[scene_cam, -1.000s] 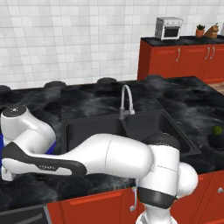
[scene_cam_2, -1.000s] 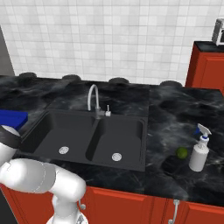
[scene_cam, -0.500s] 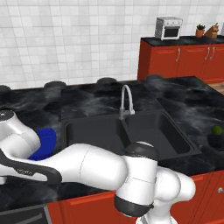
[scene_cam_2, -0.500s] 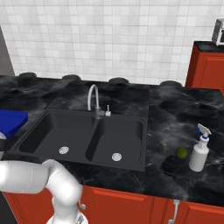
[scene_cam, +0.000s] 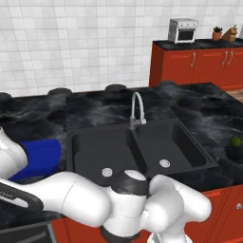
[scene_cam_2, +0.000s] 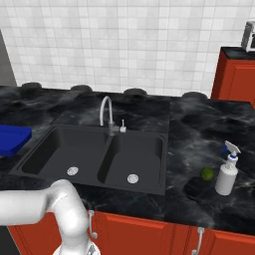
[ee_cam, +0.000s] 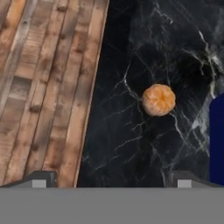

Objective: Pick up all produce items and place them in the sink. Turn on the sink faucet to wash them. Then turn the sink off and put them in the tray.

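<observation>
The orange lumpy piece (ee_cam: 159, 99) lies on the black marble counter (ee_cam: 131, 144), close to the counter's edge and just beside the blue tray (ee_cam: 217, 139). My gripper (ee_cam: 113, 178) hovers above it, open, with its finger tips far apart and nothing between them. The dark green ball (scene_cam: 235, 141) (scene_cam_2: 207, 173) rests on the counter right of the sink (scene_cam: 90, 142) (scene_cam_2: 142, 149). Both black basins hold nothing but their silver drains. The silver gooseneck faucet (scene_cam: 137, 107) (scene_cam_2: 106, 112) stands behind the divider, with no water running. The blue tray (scene_cam: 40, 156) (scene_cam_2: 12, 138) sits left of the sink.
A white spray bottle (scene_cam_2: 227, 172) stands right beside the green ball. Wooden floor (ee_cam: 43, 87) shows past the counter edge in the hand view. Red cabinets (scene_cam: 194, 64) with a toaster oven (scene_cam: 183, 29) stand at the back right.
My arm has swung further down and to the left, past the tray. More of the blue tray now shows in both base views.
</observation>
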